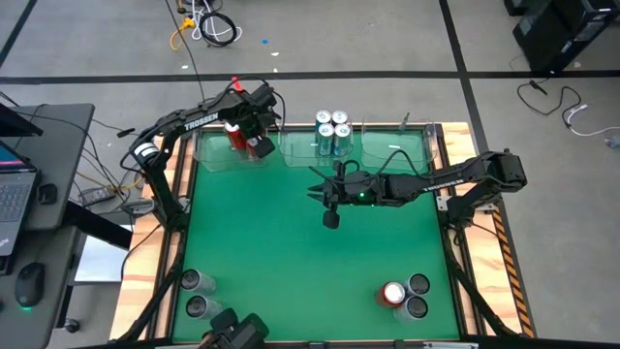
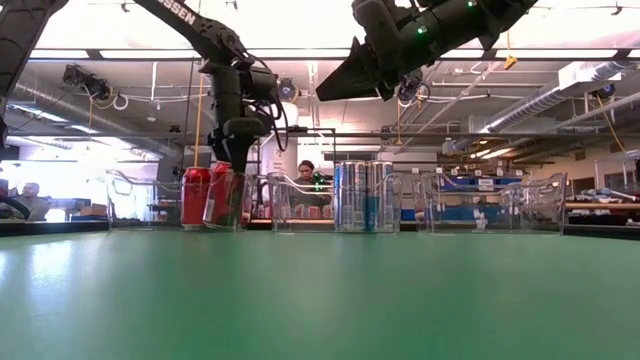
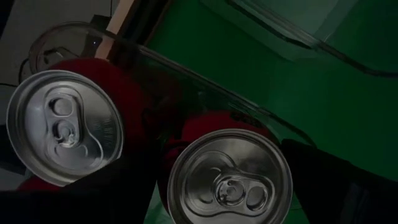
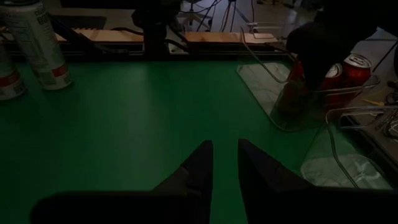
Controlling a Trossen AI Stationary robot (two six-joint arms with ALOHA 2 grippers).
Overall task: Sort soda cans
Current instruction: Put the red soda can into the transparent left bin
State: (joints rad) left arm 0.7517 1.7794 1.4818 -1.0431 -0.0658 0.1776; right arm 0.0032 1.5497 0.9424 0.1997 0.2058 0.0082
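Left tool (image 1: 254,136) wide over red cans (image 1: 235,134) (binned); right tool (image 1: 320,197) narrow, empty.

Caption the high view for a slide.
Left claw over red cans in a bin; right claw hovers mid-table.

Robotics lab in an open industrial hall
Exposed ceiling ducts (image 2: 60,95), loose floor cables (image 1: 208,27), a laptop (image 1: 12,199) left of the green worktop (image 1: 300,242)
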